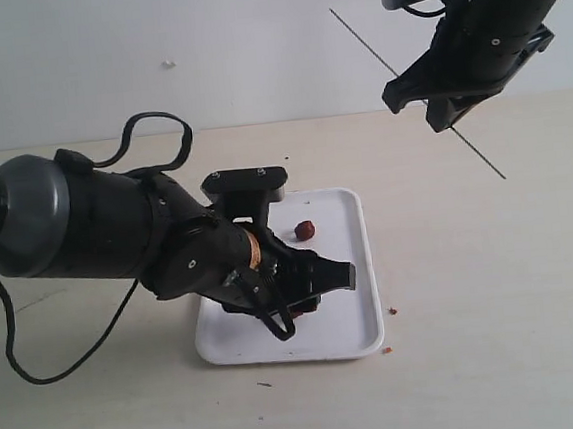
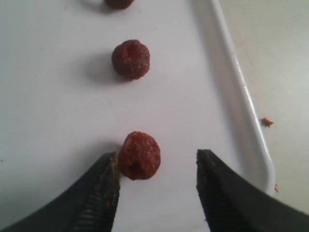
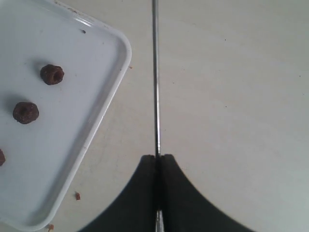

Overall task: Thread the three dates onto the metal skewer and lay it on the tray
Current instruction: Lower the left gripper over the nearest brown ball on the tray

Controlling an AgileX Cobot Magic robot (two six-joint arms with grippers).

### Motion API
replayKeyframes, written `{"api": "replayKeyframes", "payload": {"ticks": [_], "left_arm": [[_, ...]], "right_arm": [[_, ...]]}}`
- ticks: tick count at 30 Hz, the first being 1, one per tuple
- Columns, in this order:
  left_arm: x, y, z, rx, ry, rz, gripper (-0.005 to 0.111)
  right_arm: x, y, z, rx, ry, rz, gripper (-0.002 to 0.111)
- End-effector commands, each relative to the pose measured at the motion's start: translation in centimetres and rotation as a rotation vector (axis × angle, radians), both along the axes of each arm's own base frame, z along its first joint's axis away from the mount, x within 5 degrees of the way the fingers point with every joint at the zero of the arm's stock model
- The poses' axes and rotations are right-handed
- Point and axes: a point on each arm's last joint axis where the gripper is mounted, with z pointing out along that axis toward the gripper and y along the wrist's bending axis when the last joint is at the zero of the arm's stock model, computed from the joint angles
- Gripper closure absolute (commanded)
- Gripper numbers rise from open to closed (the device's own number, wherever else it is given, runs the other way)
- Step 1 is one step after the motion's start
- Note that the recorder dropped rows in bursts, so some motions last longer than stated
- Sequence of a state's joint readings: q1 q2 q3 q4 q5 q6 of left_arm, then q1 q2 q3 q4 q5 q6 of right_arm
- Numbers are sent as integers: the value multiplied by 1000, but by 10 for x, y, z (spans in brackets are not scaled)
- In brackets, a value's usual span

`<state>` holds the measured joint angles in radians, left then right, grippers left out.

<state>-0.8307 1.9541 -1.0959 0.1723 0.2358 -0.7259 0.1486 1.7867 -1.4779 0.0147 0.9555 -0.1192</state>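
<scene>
My left fingers [image 2: 96,193] hang low over the tray [image 2: 239,92], spread around a date [image 2: 139,155]; my raised right fingers [image 3: 140,193] pinch the metal skewer [image 3: 155,72].

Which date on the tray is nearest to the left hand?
The date between the fingers of the open left hand, right beside one finger. The other two lie farther along the tray, outside them.

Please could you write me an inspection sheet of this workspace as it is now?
Surface: pale table, no damage seen.
Job's things: three dates loose on the tray; metal skewer bare, held above the table.
Clutter: reddish crumbs beside the tray.
Grippers: left gripper open, fingers around one date; right gripper shut on the skewer.
Cables: black cable hanging in a loop from the left arm.
Surroundings: plain white wall.
</scene>
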Motion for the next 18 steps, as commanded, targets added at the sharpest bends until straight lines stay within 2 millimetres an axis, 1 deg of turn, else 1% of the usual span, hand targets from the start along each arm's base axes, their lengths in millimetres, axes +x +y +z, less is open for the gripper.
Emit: {"api": "replayKeyframes", "payload": {"ticks": [1, 9, 14, 18], "left_arm": [[0, -4, -5, -34, 31, 58, 56], [2, -6, -7, -66, 25, 75, 56], [3, -7, -13, -62, 26, 68, 56], [8, 0, -17, -42, 39, 90, 56]], "right_arm": [[0, -1, 4, 11, -18, 2, 108], [0, 3, 5, 51, -14, 10, 108], [0, 3, 5, 49, -15, 15, 108], [0, 3, 5, 49, -15, 15, 108]]}}
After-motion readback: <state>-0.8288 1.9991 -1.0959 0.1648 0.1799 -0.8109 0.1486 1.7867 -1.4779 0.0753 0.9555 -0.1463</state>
